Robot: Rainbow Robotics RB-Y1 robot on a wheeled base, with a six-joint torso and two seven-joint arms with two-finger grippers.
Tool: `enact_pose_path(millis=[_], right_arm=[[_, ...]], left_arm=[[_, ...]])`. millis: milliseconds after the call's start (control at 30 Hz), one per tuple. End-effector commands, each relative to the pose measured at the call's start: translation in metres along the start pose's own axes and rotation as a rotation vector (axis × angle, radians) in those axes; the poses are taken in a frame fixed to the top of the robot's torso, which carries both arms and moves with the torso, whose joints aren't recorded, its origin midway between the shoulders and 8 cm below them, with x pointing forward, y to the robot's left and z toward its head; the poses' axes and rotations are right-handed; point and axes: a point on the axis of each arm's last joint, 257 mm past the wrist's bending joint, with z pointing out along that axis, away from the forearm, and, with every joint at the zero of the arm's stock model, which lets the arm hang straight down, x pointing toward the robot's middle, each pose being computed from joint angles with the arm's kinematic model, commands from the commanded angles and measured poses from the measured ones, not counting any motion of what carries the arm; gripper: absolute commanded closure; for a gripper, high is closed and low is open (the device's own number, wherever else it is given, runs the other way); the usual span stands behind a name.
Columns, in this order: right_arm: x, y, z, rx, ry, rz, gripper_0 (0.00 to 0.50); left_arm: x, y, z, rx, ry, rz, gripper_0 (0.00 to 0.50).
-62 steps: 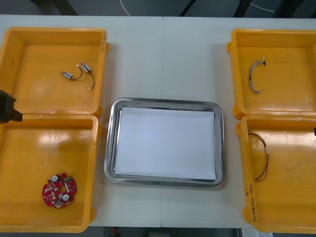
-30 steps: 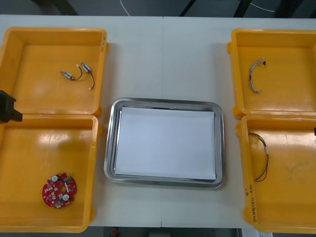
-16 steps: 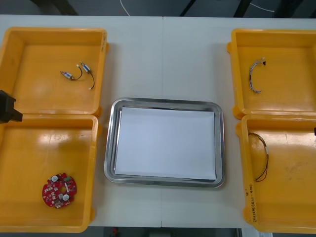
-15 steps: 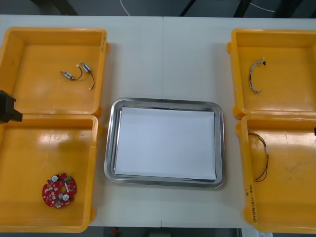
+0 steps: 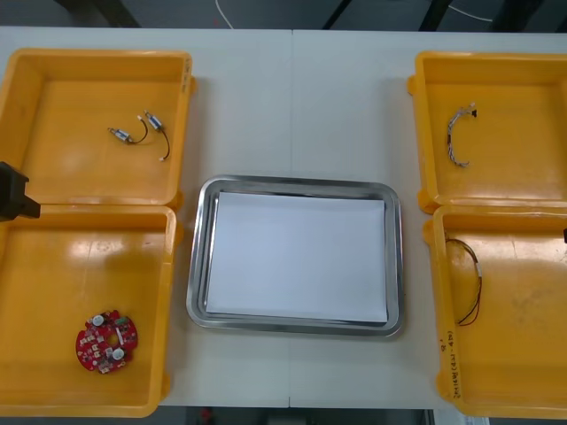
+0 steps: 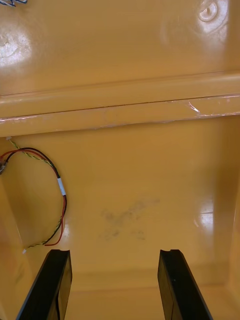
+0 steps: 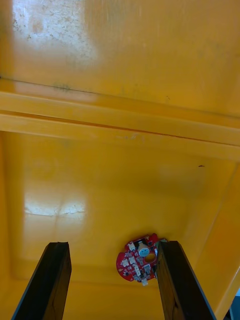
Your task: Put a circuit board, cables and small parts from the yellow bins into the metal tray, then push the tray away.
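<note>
I am holding my left claw (image 7: 112,281) over the near yellow plastic bin on my left side (image 7: 100,175), its two black fingers (image 7: 44,280) standing well apart with nothing between the pads. The round red circuit board (image 7: 138,259) is lying on the bin floor below the gap, close beside one finger and well apart from the other.

I am keeping my right claw (image 6: 114,286) spread just as wide and gripping nothing, above the near yellow plastic bin on my right side (image 6: 145,165). The thin red and yellow cable (image 6: 59,186) is curling on that floor ahead of one finger, out to the side of the gap.

From above, the shiny rectangular metal tray with the white inside (image 5: 197,257) is sitting between my two claws, holding nothing. Beyond my left claw, small metal parts on short black wires (image 5: 153,122) are resting in the far bin; beyond my right, a twisted blue and white cable (image 5: 455,142). Hand-written marks (image 5: 449,363) are showing on the right near bin's rim, too small for me to read.
</note>
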Motion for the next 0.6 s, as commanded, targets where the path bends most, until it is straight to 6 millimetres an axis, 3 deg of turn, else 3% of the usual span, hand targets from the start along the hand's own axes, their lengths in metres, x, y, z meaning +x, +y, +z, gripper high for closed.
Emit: enact_pose_path(millis=[33,67,100,167,467,600], right_arm=[[0.000,-0.007,-0.006,0.005,-0.012,0.053,0.000],[0.000,-0.007,-0.006,0.005,-0.012,0.053,0.000],[0.000,-0.007,-0.006,0.005,-0.012,0.053,0.000],[0.000,-0.007,-0.006,0.005,-0.012,0.053,0.000],[0.000,-0.007,-0.006,0.005,-0.012,0.053,0.000],[-0.005,-0.014,-0.016,0.028,-0.037,0.050,0.000]], left_arm=[[-0.005,0.014,-0.015,-0.045,-0.027,0.104,0.000],[-0.005,0.014,-0.015,-0.045,-0.027,0.104,0.000],[0.014,0.017,0.002,-0.046,0.033,-0.017,0.000],[0.018,0.018,0.005,-0.053,0.043,-0.015,0.000],[0.018,0.022,0.002,-0.063,0.047,0.009,0.000],[0.027,0.025,0.001,-0.057,0.081,0.090,0.000]])
